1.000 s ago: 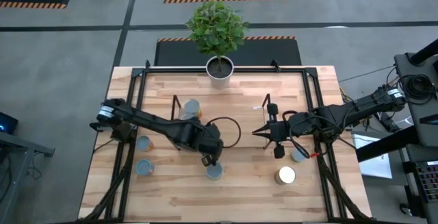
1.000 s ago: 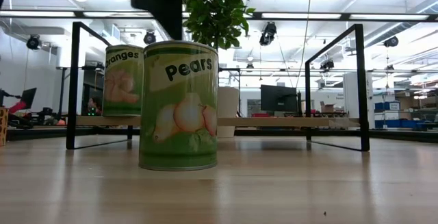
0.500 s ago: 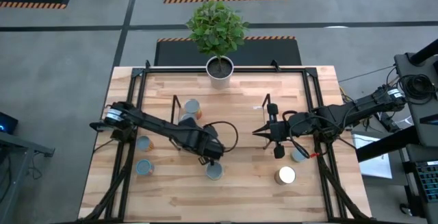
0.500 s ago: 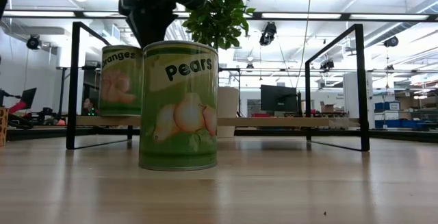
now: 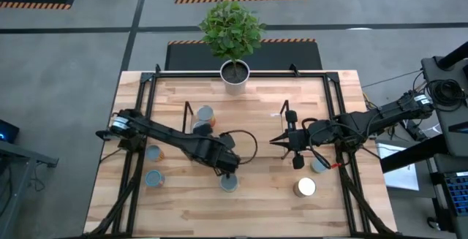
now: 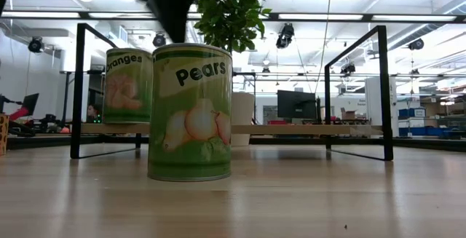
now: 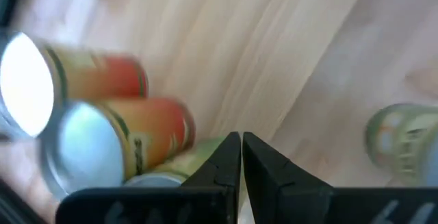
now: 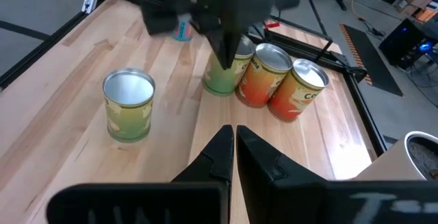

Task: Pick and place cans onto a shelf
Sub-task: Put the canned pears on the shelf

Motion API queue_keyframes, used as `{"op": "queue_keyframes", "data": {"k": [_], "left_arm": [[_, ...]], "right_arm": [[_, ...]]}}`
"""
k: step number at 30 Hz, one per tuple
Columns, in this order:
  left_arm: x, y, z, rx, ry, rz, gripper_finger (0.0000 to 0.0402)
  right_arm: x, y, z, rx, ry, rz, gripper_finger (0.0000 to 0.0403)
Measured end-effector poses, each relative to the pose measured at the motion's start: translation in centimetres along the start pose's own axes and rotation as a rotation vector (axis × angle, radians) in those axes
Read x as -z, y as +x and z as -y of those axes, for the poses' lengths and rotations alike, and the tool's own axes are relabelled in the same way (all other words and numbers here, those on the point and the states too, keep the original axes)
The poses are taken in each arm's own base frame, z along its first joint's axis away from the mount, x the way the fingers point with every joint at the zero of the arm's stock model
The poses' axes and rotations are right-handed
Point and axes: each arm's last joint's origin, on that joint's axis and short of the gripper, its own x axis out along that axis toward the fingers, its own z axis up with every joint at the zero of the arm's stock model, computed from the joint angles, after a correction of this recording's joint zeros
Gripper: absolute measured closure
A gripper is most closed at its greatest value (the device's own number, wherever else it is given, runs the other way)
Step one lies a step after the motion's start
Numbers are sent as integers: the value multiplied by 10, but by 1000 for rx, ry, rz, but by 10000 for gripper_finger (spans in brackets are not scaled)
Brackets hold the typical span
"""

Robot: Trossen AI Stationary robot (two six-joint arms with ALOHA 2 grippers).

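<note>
A green Pears can stands upright on the table near its front edge. Farther back, a green Oranges can stands beside two orange-sided cans. In the low view its base meets the board of the shelf. My left gripper is shut and slants down, with its tips close by the Oranges can and nothing between the fingers. My right gripper hangs shut above the table's right half and points toward the cans. My left gripper's shut fingertips stand right at the upper side of the Oranges can, coming from above at a slant. The fingers cover that spot, so I cannot tell whether they touch the can. The can stands upright.
Two cans stand by the table's left edge, and two more stand at the near right. A white plant pot sits at the far edge. A black frame borders the table.
My left gripper has tipped steeper and swung a little over the cans, staying shut. In the low view the Oranges can has edged slightly toward the table's left. The Pears can has kept still.
</note>
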Motion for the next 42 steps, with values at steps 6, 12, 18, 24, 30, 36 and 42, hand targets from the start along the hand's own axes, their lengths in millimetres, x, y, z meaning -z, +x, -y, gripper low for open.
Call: {"op": "queue_keyframes", "data": {"k": [6,12,18,24,30,36,42], "left_arm": [[-6,-58,17,66,269,345,402],[2,-87,32,153,546,621,402],[14,-76,24,175,566,737,402],[38,-59,8,207,545,804,402],[65,-49,-9,396,398,720,402],[89,-43,-5,599,319,561,402],[111,-42,14,626,327,480,402]], "right_arm": [[0,0,0,0,25,0,394],[2,1,-1,-2,77,-8,394],[2,0,-6,-24,155,-5,394],[-6,2,-12,-42,220,67,394],[-4,19,-19,-50,234,55,394],[-4,44,-26,-52,241,2,394],[-20,71,-32,-56,223,-77,394]]}}
